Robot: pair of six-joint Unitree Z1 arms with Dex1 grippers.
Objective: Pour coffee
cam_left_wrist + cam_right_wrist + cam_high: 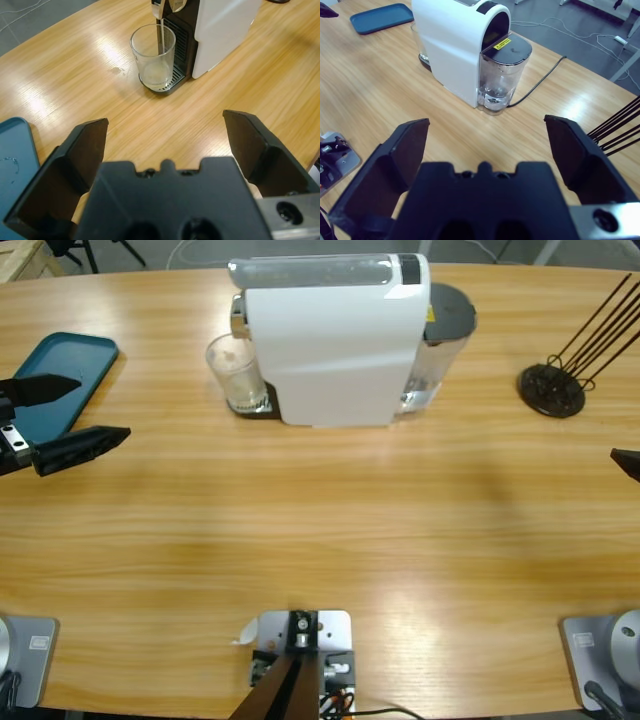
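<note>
Pale tan coffee point(159, 30) runs in a thin stream from the white coffee machine point(335, 340) into a clear glass point(153, 57) on its drip tray, straight ahead of the left gripper point(165, 145), whose jaws stand wide apart over the wooden desk point(320, 540). A teal tray point(55, 380) lies beside them. The right gripper point(487, 145), jaws also apart, faces the machine's water tank point(500, 75).

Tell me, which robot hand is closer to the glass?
Left. The left end effector sits open over the table by the blue tray, facing the glass. The right end effector is at the right edge, well to the right of the coffee machine.
</note>
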